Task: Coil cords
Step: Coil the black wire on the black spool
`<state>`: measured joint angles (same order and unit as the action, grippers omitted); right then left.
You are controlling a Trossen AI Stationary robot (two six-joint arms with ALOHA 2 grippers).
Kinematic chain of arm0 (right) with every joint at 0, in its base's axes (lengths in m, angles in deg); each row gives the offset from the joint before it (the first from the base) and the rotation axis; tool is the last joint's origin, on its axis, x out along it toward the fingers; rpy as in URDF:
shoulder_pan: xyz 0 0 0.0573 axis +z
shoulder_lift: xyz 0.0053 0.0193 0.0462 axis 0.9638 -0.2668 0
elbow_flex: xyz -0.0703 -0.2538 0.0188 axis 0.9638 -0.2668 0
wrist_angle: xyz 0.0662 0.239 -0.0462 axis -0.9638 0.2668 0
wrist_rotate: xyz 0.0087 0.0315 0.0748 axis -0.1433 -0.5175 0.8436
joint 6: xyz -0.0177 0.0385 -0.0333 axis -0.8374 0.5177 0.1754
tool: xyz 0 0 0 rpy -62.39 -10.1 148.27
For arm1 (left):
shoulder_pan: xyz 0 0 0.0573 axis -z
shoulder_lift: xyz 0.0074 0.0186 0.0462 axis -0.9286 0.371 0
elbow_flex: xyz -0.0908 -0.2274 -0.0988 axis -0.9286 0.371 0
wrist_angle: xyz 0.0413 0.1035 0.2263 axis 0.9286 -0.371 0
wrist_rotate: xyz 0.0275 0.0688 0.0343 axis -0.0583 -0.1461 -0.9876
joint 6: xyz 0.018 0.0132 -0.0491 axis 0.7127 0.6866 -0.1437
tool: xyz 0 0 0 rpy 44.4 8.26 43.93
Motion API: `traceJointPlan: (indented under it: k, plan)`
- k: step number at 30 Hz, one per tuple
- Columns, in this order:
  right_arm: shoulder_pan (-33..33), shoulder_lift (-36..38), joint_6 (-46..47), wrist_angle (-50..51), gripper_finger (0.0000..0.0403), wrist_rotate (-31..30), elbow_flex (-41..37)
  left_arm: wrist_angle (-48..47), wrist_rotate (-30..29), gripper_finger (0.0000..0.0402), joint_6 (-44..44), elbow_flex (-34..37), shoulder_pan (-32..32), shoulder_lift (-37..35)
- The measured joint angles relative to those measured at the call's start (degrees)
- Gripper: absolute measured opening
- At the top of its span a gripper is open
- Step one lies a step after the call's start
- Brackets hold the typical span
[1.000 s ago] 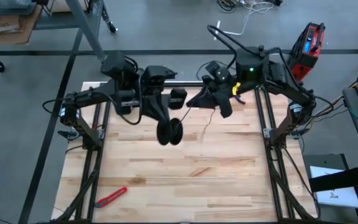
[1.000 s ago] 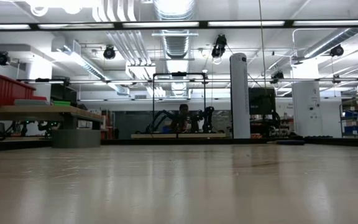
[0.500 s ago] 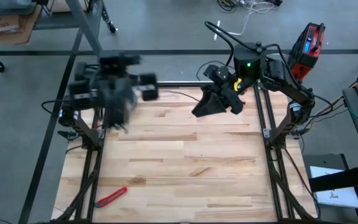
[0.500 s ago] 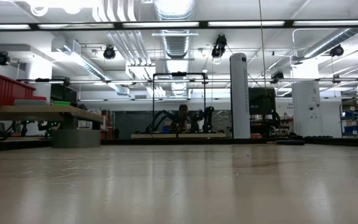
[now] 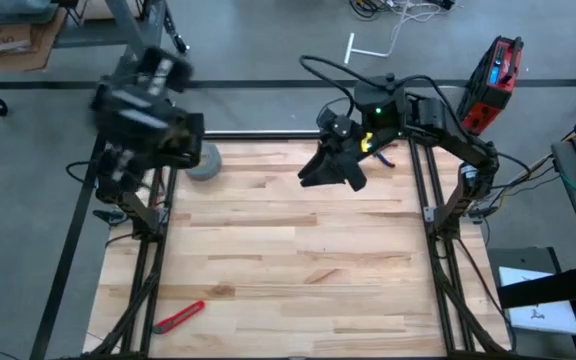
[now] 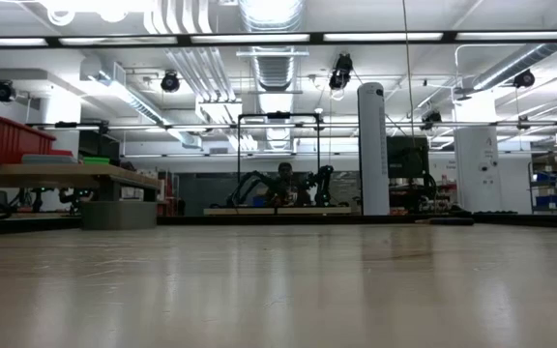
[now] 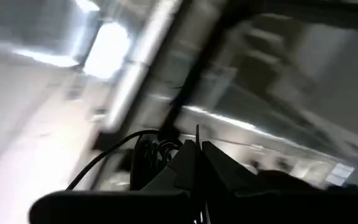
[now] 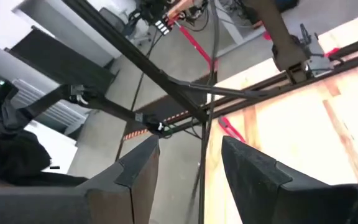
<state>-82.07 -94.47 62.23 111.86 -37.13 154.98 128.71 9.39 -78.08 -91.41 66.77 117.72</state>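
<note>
The right gripper (image 8: 188, 168) fingers (image 8: 138, 165) stand apart, holding nothing.

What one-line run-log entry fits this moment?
task: coil cords | left gripper: at table far-left corner | right gripper: open, above far edge | tape roll: beside left arm | red cutter: near-left

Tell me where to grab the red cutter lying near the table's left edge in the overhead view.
Grip the red cutter across its narrow width near mid-length, coming straight down. It lies flat on the table, slanted, so turn the fingers square to its long axis; a low side approach would probably find little to pinch.
</note>
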Motion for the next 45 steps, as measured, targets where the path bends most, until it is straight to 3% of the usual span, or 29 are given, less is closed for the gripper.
traceJointPlan:
  k: [2, 7, 13, 16, 18, 22, 24, 32, 45]
  plan:
    - [0.04, 0.02, -0.09, 0.03, 0.0167, -1.37, 0.0, 3.03, 1.81, 0.0005, -2.2, -1.42, 0.45, 0.0]
    - [-0.07, -0.26, -0.88, -0.69, 0.0168, -4.12, -0.08, 6.72, 26.86, 0.0004, -15.74, -6.29, 1.23, -0.17]
    - [3.03, -0.65, -0.39, -16.8, 0.0161, -4.23, -0.04, 3.07, 36.41, 0.0005, -20.28, -6.8, 2.26, -0.03]
    - [5.71, -1.66, -2.14, -28.91, 0.0156, -5.16, -0.05, -0.01, 36.46, 0.0005, -19.77, -5.81, 2.1, 0.22]
    - [7.08, -2.01, -4.54, -33.65, 0.0153, -9.06, -0.04, -2.92, 36.43, 0.0006, -19.26, -5.18, 1.78, 0.54]
    - [8.42, -2.67, -12.29, -32.85, 0.0146, -18.33, -0.02, -9.62, 36.29, 0.0005, -18.63, -3.21, 1.71, 1.21]
    - [8.43, -3.51, -12.4, -31.18, 0.0143, -20.0, -0.02, -12.32, 34.76, 0.0003, -17.16, -1.59, 1.73, 1.29]
    - [9.07, -7.05, -6.49, -30.82, 0.0157, -17.32, -0.09, -15.03, 30.77, 0.0002, -14.82, 2.53, 1.79, 1.26]
    - [10.74, -7.18, -7.91, -33.53, 0.0203, -17.25, -0.05, -15.09, 29.26, 0.0002, -15.86, 2.31, 1.76, 1.2]
